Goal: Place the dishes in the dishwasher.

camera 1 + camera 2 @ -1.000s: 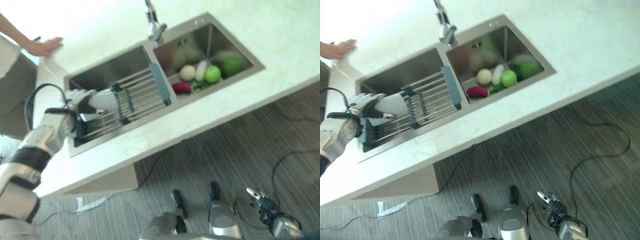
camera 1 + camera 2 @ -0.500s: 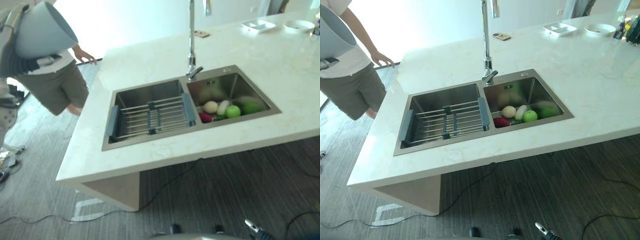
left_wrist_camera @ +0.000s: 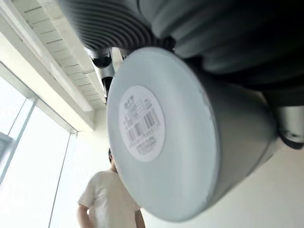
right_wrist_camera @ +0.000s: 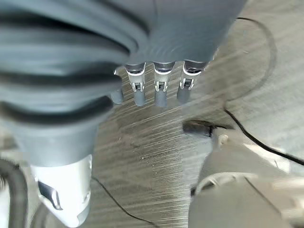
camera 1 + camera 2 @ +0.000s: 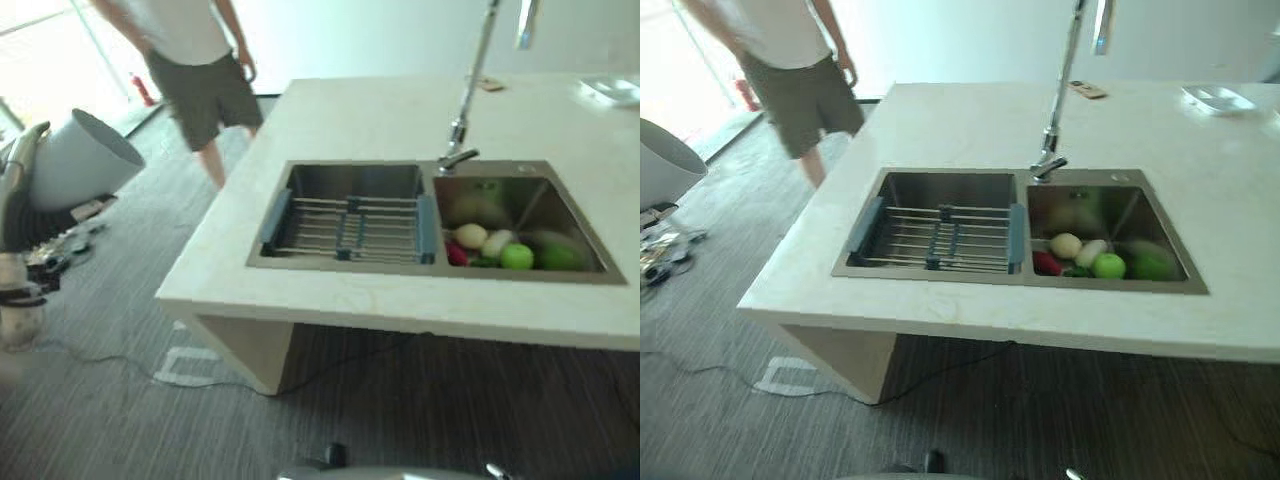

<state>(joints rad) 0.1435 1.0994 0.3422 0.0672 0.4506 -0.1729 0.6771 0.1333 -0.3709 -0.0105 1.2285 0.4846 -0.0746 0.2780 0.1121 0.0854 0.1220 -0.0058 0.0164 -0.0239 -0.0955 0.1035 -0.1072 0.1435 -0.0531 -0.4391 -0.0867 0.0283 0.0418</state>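
The task's thing is a pale grey bowl (image 5: 78, 160), and it sits in the robot's left hand (image 5: 14, 195), raised at the robot's far left and well apart from the counter (image 5: 340, 300); in the left wrist view the bowl (image 3: 180, 137) lies right against the hand's dark fingers (image 3: 228, 33), which curl over its wall, so the hand is clasped on it. The bowl's axis lies tilted, nearly sideways; its labelled base faces the wrist camera, and in the left eye view its open mouth points up and toward the counter side. The right hand (image 4: 156, 90) hangs low over the floor with its fingers straight and relaxed, holding nothing, so the left arm alone carries the dish. From the left hand, the sink (image 5: 420, 215) with its drying rack (image 5: 350, 225) lies well off toward the robot's right, and the vegetables (image 5: 505, 250) lie beyond that; a person (image 5: 195, 70) stands past the counter's end. No dishwasher can be made out, so which way the bowl must travel from the hand cannot be told; judging by the task, the carry is under way and the placing is not yet done.
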